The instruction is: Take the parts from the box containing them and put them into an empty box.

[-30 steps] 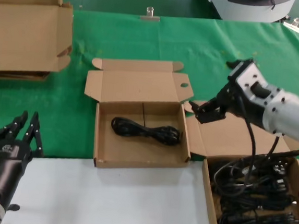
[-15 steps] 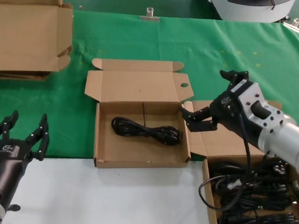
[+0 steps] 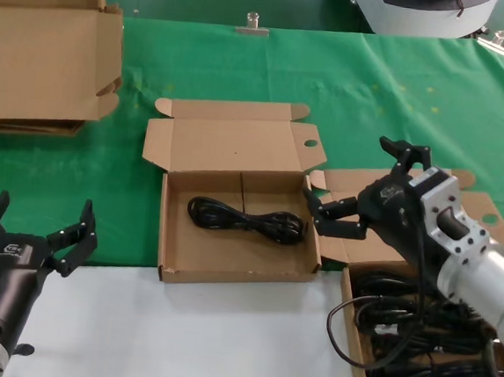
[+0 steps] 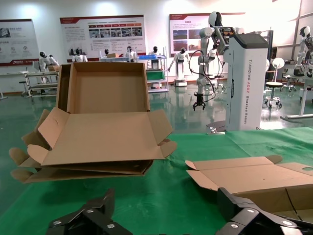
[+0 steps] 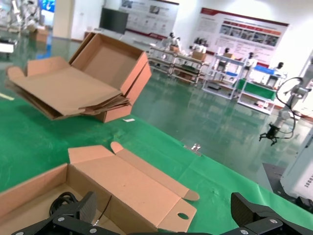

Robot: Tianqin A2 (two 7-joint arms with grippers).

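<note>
Since a second ago the right gripper [image 3: 348, 219] has moved level to just beside the top corner of the middle box's [image 3: 170, 234] right wall, its fingers spread wide and empty. The left gripper [image 3: 34, 231], well left of that box at the white table edge [image 3: 178, 332], has opened its fingers from nearly together to far apart. One coiled black cable [image 3: 246, 219] lies stretched across that box's floor, plugs at its ends. The remaining cables [image 3: 416, 331] sit tangled in the box [image 3: 351, 334] right of it, under the right arm.
</note>
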